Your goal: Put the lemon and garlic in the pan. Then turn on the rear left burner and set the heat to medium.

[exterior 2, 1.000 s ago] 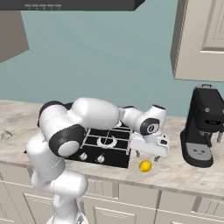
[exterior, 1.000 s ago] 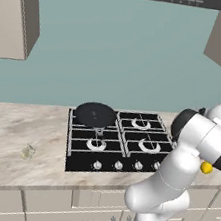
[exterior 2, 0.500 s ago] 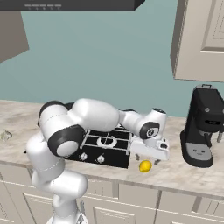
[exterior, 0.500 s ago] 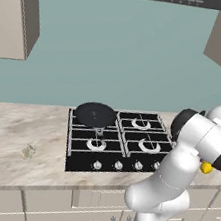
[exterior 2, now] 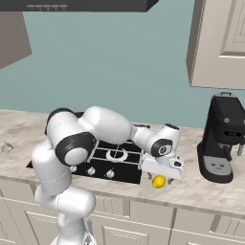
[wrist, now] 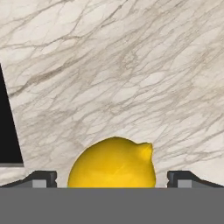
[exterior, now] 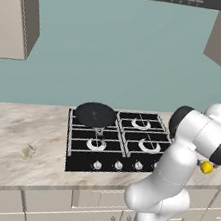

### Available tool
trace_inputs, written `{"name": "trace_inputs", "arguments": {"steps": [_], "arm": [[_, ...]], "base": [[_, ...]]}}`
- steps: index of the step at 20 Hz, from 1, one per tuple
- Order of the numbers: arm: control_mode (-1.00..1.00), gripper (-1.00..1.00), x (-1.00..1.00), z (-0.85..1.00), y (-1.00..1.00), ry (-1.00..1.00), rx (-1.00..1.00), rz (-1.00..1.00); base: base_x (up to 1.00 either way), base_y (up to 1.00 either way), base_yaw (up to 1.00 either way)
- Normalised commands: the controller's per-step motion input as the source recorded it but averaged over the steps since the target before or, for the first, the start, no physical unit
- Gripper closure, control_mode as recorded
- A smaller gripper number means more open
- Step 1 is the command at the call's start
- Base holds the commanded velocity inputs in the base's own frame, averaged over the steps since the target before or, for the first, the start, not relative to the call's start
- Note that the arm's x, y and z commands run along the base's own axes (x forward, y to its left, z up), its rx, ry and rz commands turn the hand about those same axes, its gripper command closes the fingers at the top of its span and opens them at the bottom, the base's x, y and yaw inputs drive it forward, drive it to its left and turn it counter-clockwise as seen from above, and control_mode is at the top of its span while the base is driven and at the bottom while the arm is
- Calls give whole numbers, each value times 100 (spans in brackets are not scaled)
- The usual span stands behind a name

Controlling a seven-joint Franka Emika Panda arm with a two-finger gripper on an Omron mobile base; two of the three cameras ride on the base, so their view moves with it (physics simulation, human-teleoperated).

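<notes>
On the counter right of the cooktop: the lemon (exterior 2: 159, 181) is seen on the marble counter (exterior 2: 210, 191), just beyond the cooktop's right edge and near the counter's front.
Lemon in the hand view: the lemon (wrist: 112, 163) is seen low and centred, resting on the marble, with its nub turned to the right.
Lemon in the left base view: the lemon (exterior: 206, 167) is partly hidden behind the arm's elbow.
Gripper: the gripper (exterior 2: 162, 168) is held directly over the lemon, pointing down at it.
Gripper state: the fingers (wrist: 43, 179) are spread wide, one to each side of the lemon, with a gap left on both sides; nothing is pinched.
Contact: whether the fingertips reach the counter cannot be told.
Pan: the pan (exterior: 95, 115) is seen on the rear left burner (exterior: 94, 118), its short handle pointing toward the near side.
Pan contents: nothing is seen lying in it.
Garlic: the garlic (exterior: 27, 152) is seen far to the left on the counter, well apart from the cooktop; it (exterior 2: 5, 148) is also caught at the left edge of the right base view.
Cooktop: the black cooktop (exterior: 120, 141) carries four burners, with a row of knobs (exterior: 118, 165) along its near edge.
Coffee machine: a dark coffee machine (exterior 2: 221, 139) stands on the counter to the right of the lemon, near but apart from it.
</notes>
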Motion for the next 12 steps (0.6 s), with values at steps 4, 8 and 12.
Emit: {"name": "trace_inputs", "arguments": {"steps": [4,8,12], "arm": [[-100,-100,0,-28,0,0,0,0],[-100,-100,0,-13,0,2,0,0],[-100,100,0,0,0,0,0,0]], "base": [[0,0,0],[0,0,0],[0,0,0]]}}
